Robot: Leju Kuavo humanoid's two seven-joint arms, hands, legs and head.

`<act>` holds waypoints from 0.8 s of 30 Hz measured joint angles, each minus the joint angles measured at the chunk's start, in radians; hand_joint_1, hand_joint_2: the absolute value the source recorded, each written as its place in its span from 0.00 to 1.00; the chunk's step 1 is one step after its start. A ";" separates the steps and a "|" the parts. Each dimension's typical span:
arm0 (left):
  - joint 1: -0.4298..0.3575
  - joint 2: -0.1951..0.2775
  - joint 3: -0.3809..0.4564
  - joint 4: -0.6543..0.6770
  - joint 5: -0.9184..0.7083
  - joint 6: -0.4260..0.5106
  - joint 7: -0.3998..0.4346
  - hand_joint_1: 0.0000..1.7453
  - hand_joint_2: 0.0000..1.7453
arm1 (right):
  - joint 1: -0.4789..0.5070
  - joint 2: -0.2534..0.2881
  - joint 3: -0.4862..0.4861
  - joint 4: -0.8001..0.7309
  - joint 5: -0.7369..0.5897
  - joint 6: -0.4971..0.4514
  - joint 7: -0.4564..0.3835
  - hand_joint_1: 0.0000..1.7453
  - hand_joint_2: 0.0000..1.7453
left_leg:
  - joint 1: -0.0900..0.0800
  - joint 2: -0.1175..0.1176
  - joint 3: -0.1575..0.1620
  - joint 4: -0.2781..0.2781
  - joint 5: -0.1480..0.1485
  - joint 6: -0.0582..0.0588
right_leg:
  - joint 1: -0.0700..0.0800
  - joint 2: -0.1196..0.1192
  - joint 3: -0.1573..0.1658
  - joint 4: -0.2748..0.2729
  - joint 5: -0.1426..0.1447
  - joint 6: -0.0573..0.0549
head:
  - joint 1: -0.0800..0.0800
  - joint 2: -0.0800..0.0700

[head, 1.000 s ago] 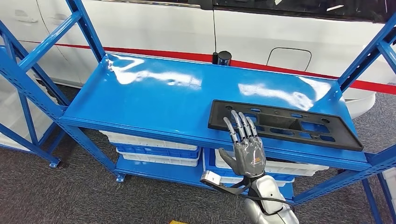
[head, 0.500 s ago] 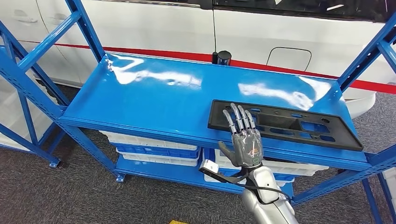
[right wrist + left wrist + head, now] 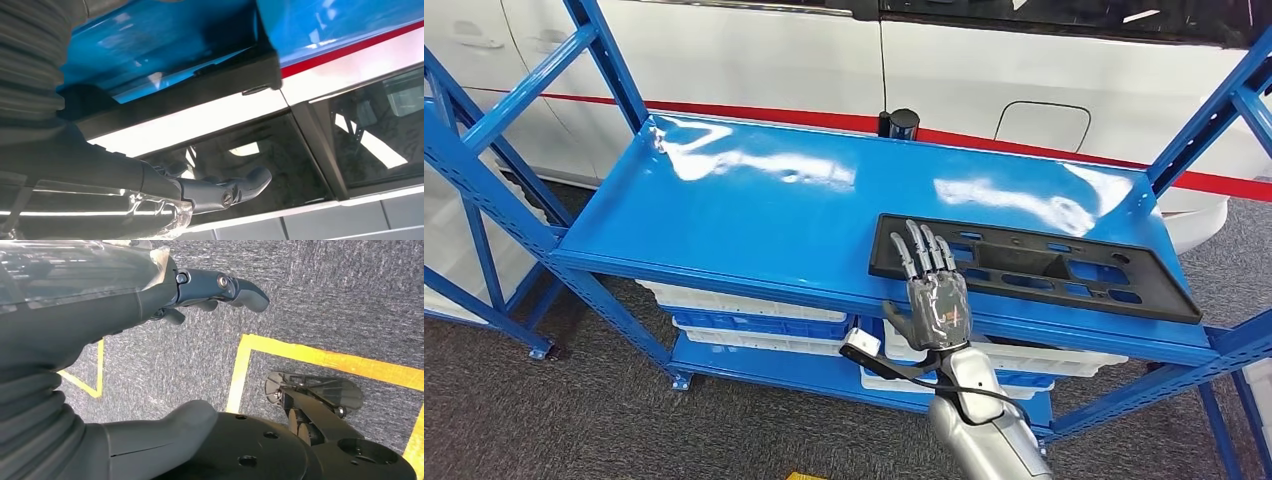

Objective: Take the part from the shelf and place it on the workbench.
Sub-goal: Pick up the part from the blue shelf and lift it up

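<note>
**A:** Start close in. What can't you make out?

**B:** The right arm is cut off by the bottom edge of the head view, so its upper part is out of frame. From the right wrist camera the right hand's fingertips are dark against a dark window, and I cannot tell if they touch anything. The lower shelf is half hidden under the top deck; white and blue bins peek out, contents unseen.

**A:** And the hand's pose?

**B:** The right hand is raised in front of the shelf's front edge, back of the hand toward the camera, fingers straight, apart and pointing up, overlapping the near left end of the black part. The thumb sticks out to the side. It holds nothing.

**A:** The left one?

**B:** The left hand hangs over grey carpet with yellow floor tape. Its fingers are loosely extended, nothing in them.

**A:** Where is the part?

**B:** Flat on the top deck of the blue shelf, toward the right front, its long side along the front edge. In the right wrist view it shows as a dark bar against the blue.

**A:** Any change from a second ago?

**B:** The hand has slid left and a little lower, fingertips now further over the part's left end. The part has not moved.

**A:** Beyond the shelf?

**B:** A white vehicle with a red stripe, and a small dark cylinder at the deck's back edge.
</note>
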 joint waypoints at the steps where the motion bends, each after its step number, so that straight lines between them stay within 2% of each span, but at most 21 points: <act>1: 0.000 0.000 0.000 0.000 0.000 -0.001 0.000 0.00 1.00 | -0.005 0.004 0.001 0.007 0.001 0.000 0.000 0.00 1.00 | 0.000 0.000 0.000 0.000 0.000 0.000 | 0.000 0.000 -0.001 0.000 0.000 0.000 | 0.000 0.000; 14: -0.001 0.001 0.000 0.000 -0.003 0.001 0.011 0.00 1.00 | -0.071 0.026 0.009 0.066 -0.011 -0.003 0.001 0.00 1.00 | 0.000 0.000 0.000 0.000 0.000 0.000 | 0.000 0.000 0.001 0.000 0.000 0.000 | 0.000 0.000; 24: -0.001 0.002 0.000 0.000 -0.002 -0.003 0.010 0.00 1.00 | -0.134 0.022 -0.019 0.105 0.005 -0.010 0.035 0.00 1.00 | 0.000 0.000 0.000 0.000 0.000 0.000 | 0.000 0.000 -0.001 0.000 0.000 0.000 | 0.000 0.000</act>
